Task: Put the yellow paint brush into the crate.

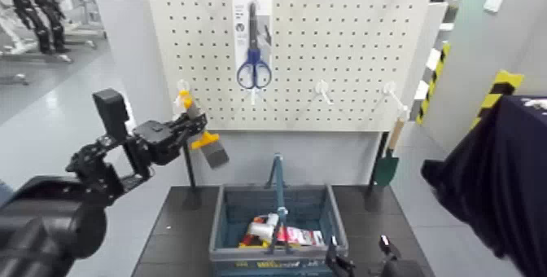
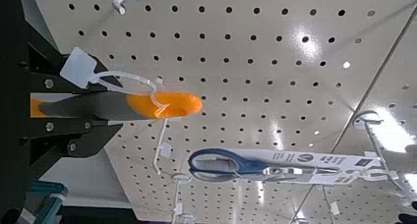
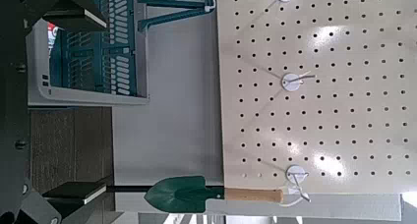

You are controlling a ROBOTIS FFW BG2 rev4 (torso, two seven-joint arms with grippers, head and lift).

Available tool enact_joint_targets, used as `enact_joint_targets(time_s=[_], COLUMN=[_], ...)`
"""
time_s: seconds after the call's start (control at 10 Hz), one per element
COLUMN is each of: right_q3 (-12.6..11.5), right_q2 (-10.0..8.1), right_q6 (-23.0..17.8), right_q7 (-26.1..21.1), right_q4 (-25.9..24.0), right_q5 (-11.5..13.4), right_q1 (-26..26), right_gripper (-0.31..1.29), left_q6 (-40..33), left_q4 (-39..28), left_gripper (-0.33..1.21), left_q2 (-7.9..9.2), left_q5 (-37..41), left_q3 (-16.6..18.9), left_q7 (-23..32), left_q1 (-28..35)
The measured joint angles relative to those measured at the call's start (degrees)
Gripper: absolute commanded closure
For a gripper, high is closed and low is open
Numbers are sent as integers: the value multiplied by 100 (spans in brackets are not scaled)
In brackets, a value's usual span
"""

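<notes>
While the left gripper is staying closed narrowly around the handle of the yellow paint brush, the brush is hanging at a tilt by the pegboard's lower left corner, its grey head pointing down. That grip is probably serving the drop: the head is staying free to go into the crate first. Whether the loop on the handle is clearing its hook, I cannot tell.

Below, the crate is sitting between the left and right edges of the dark platform, likely so that either arm can reach it. Its upright handle is dividing the opening, so the brush could catch there; the left side is looking like the easier way in. The right gripper is waiting, spread wide and empty, by the crate's near right corner.

The scissors are hanging near the board's top edge on a printed card, too small to read. Yellow lettering is running along the crate's front, also unreadable, and no brand is showing legibly.
</notes>
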Motion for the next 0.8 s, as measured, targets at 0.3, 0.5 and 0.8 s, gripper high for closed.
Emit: enact_joint_targets(time_s=[0.3, 0.5, 0.8], right_q3=[-8, -9, -13], right_q2=[8, 9, 16], right_q6=[-14, -32, -58], right_q7=[0, 0, 0], right_q4=[0, 0, 0], right_q5=[0, 0, -4], right_q1=[3, 9, 9], right_gripper=[15, 15, 15], left_q6=[101, -66, -556], left_q4=[-146, 108, 839], left_gripper=[120, 120, 120], left_q2=[-105, -196, -278], left_q5=[789, 1344, 2264], left_q3=[-83, -236, -762], left_q7=[85, 180, 287], left_q1=[162, 255, 305])
